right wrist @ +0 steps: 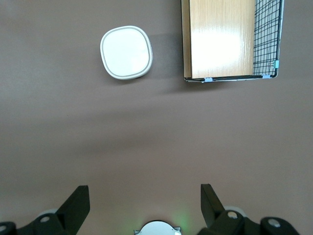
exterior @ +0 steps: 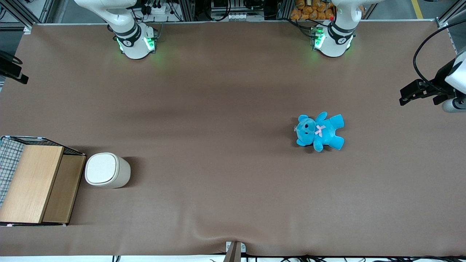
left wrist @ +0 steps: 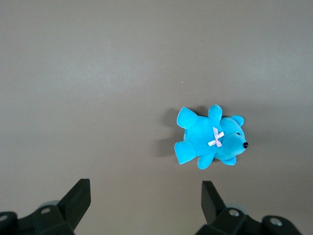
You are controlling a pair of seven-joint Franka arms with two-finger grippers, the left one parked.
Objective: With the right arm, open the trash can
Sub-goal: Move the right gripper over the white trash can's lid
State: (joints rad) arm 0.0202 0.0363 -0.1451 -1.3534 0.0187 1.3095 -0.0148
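Trash can [exterior: 107,170] sits lid-closed right beside the wire rack [exterior: 34,183], while the gripper [right wrist: 142,203] hangs wide open high over bare tabletop [exterior: 218,145], well apart.

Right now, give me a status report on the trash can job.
Gripper open, high above the table, holding nothing. Trash can upright beside the wire rack, lid shut. Nothing on the lid; blue teddy bear lies toward the parked arm's end.

brown table cover [exterior: 218,91], aluminium framing [exterior: 22,11] along its edge
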